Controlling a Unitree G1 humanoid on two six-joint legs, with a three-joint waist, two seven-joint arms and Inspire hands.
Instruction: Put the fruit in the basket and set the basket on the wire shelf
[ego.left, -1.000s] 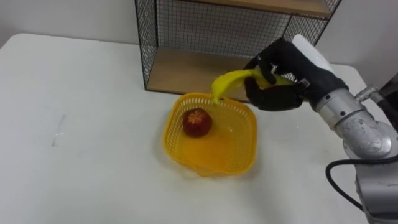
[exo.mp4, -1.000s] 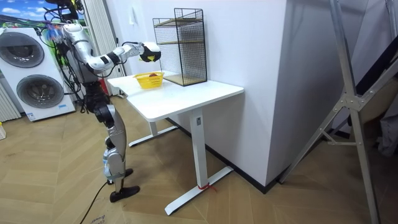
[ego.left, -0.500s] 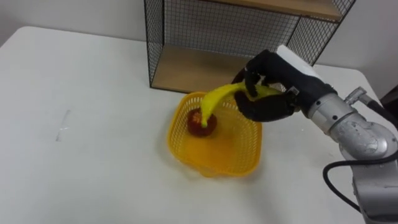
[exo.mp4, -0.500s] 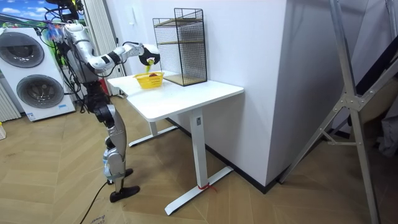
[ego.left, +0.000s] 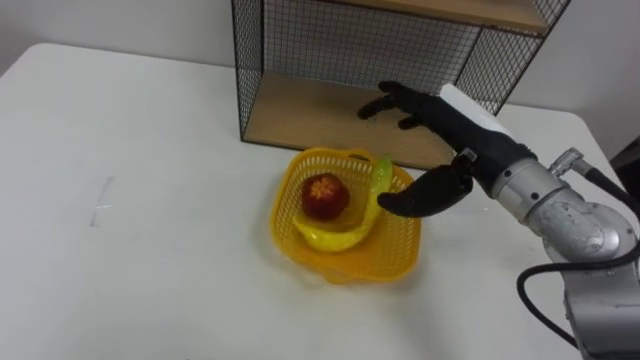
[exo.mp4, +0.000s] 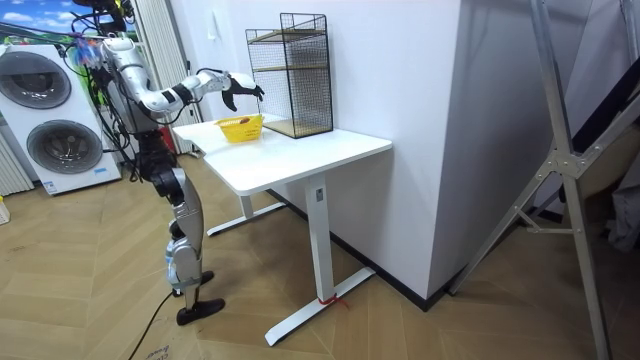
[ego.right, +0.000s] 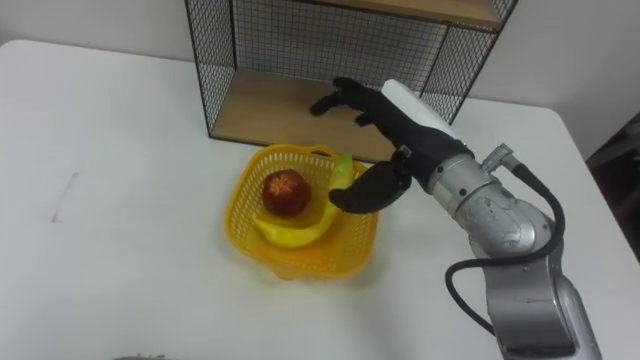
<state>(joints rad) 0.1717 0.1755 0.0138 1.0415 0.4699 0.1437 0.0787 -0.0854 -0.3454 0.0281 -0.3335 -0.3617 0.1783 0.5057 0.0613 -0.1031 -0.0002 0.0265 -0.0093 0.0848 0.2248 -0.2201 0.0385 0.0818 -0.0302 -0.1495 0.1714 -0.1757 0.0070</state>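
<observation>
Fingers (ego.left: 400, 97) of the right hand (ego.left: 450, 122) are splayed wide, holding nothing, over the basket's (ego.left: 400, 255) 2 o'clock rim. Inside it, on the bench (ego.left: 150, 200), lie the banana (ego.left: 338, 238) and apple (ego.left: 323, 196); the wire shelf (ego.left: 300, 105) stands at 12 o'clock. The basket looks light and flexible; pinching its 3 o'clock rim seems best.

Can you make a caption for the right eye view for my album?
Open right hand hovers by the yellow basket, with banana and red fruit inside.
</observation>
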